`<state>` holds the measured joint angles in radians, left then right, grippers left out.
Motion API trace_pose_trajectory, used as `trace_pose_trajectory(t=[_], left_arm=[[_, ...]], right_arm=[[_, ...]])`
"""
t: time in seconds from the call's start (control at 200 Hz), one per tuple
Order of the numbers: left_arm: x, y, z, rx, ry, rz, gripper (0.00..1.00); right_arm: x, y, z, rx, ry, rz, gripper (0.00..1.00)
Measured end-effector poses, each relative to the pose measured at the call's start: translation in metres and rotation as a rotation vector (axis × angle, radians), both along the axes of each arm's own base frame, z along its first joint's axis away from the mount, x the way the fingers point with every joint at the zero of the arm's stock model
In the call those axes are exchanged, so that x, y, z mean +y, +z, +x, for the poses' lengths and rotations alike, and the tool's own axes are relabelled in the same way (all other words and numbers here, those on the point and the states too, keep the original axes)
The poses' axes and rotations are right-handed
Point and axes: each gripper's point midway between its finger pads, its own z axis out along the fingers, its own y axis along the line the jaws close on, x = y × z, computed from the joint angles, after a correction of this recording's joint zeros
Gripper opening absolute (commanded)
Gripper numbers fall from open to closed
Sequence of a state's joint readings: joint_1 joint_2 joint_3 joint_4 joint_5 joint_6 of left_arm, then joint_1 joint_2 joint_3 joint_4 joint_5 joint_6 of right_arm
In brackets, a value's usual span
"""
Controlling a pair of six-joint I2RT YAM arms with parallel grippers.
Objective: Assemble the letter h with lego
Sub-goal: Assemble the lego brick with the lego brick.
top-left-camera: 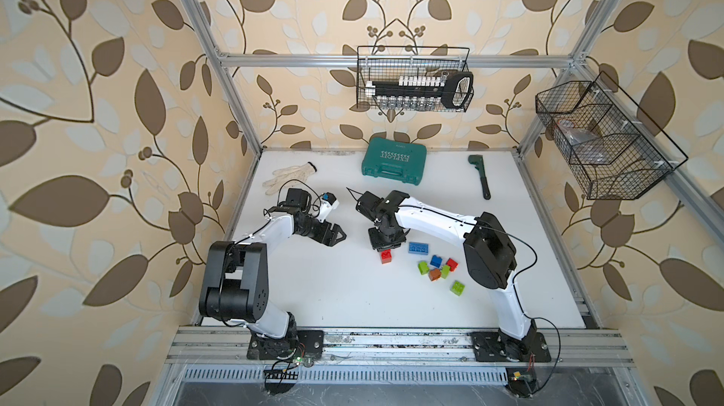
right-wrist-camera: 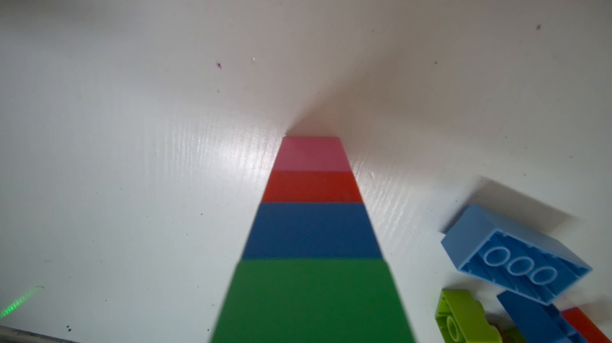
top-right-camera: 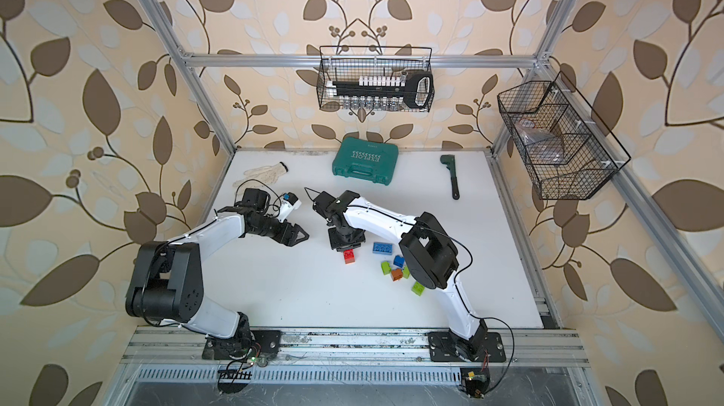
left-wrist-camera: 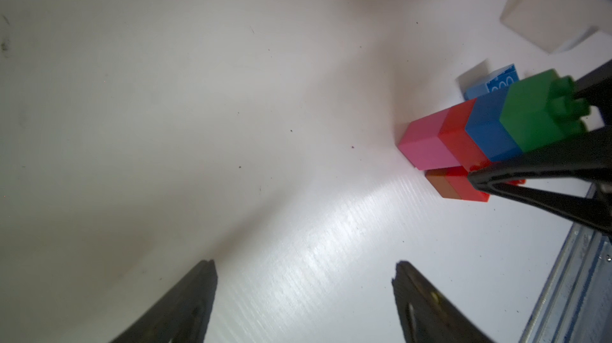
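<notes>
Most of the table's (top-left-camera: 333,298) near half lies bare from the front rail (top-left-camera: 391,339) inward, esp. toward the left side. Right of the table's middle, tucked by the right arm's elbow (top-left-camera: 489,251), loose bricks (top-left-camera: 436,267) cluster: lime, orange, blue, red, w/ one lime brick (top-left-camera: 457,287) nearest the front, apart from the rest. Just beyond lies a long light-blue brick (top-left-camera: 419,248), hollow underside showing. Mid-table, the right gripper (top-left-camera: 386,244) points straight down over a tower (right-wrist-camera: 311,225) of pink, red, blue and green, pink at the bottom on the table. Its jaws are pinched on the tower, tips down past the top green brick (left-wrist-camera: 536,116), a finger against each side, studs showing btwn them. A red-on-orange pair (left-wrist-camera: 460,185) sits just beside the tower's foot. The left gripper (top-left-camera: 340,235) hovers left of the tower, well apart, jaws wide, holding nothing, bare table under it. Along the far edge: glove (top-left-camera: 290,178), teal case (top-left-camera: 393,165), wrench (top-left-camera: 480,180), all well apart from the lego.
</notes>
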<state>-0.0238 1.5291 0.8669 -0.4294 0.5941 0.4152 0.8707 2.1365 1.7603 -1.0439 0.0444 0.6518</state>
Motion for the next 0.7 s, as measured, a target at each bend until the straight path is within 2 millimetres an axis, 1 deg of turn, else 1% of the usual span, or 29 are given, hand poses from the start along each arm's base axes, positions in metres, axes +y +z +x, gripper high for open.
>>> trace_pose_trajectory(t=[0.285, 0.45, 0.7], left_arm=[[0.0020, -0.0002, 0.0005, 0.001, 0.006, 0.000, 0.86], [0.0019, -0.0002, 0.0005, 0.001, 0.006, 0.000, 0.86], [0.0019, -0.0002, 0.0005, 0.001, 0.006, 0.000, 0.86]], right_arm=[[0.0031, -0.0008, -0.0057, -0.067, 0.029, -0.056, 0.10], [0.0051, -0.0052, -0.0074, -0.072, -0.002, -0.041, 0.04], [0.0052, -0.0064, -0.0068, -0.097, -0.023, -0.017, 0.03]])
